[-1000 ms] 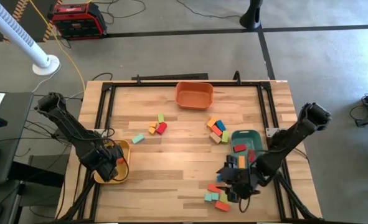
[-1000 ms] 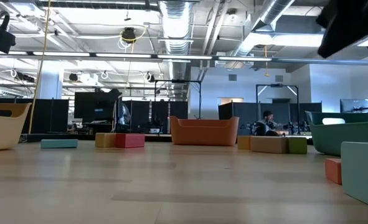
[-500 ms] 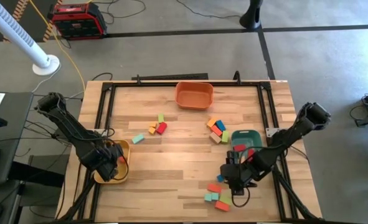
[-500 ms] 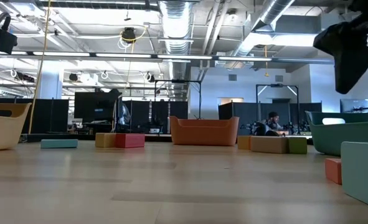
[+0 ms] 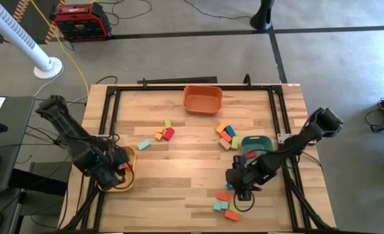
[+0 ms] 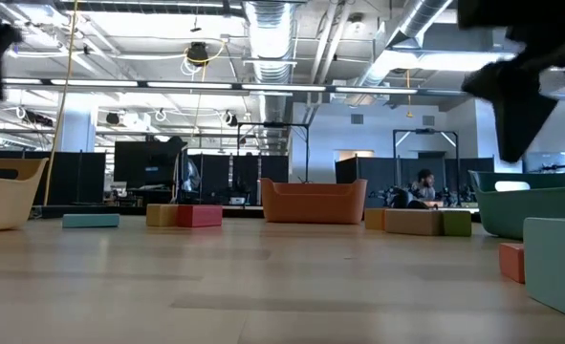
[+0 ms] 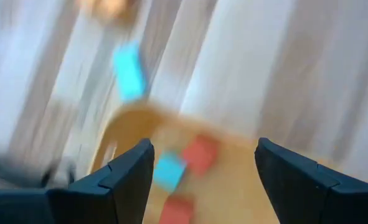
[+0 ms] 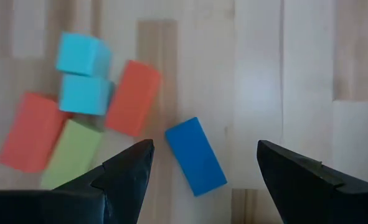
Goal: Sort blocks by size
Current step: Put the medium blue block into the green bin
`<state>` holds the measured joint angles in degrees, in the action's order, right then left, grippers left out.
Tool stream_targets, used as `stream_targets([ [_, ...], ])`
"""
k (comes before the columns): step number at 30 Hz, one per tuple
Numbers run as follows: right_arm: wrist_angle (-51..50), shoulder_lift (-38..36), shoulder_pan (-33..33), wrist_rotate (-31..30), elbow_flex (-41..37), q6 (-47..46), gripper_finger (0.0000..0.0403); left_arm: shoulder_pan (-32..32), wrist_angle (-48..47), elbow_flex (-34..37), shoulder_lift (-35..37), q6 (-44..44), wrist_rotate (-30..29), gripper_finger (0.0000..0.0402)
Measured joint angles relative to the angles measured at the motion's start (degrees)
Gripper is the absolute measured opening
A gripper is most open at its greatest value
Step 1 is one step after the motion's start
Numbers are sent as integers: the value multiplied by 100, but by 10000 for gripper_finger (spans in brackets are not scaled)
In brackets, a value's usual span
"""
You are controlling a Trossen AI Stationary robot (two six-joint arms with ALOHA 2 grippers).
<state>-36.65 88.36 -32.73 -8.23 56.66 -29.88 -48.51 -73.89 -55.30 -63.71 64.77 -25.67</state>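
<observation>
Shifting left off green tray (image 5: 255, 144), right pincer (image 5: 238, 192) open over blue block (image 8: 195, 156)

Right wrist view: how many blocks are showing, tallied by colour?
light blue blocks: 2
orange-red blocks: 2
green block: 1
dark blue block: 1
Total: 6
</observation>
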Motion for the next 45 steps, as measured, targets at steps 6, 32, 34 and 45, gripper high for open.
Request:
stream_targets([
  [6, -94, 759, 129, 491, 18, 104, 317, -199, 1530, -431, 53, -1607, -1334, 267],
  [32, -306, 1476, 96, 603, 271, 464, 179, -328, 3786, 207, -4, -3557, -2121, 267],
  [34, -474, 1498, 96, 666, 434, 497, 149, -328, 3786, 207, -4, -3597, -2123, 267],
  [45, -2410, 1481, 99, 161, 1994, 7, 148, -328, 3734, 209, -4, -3608, -2127, 267],
])
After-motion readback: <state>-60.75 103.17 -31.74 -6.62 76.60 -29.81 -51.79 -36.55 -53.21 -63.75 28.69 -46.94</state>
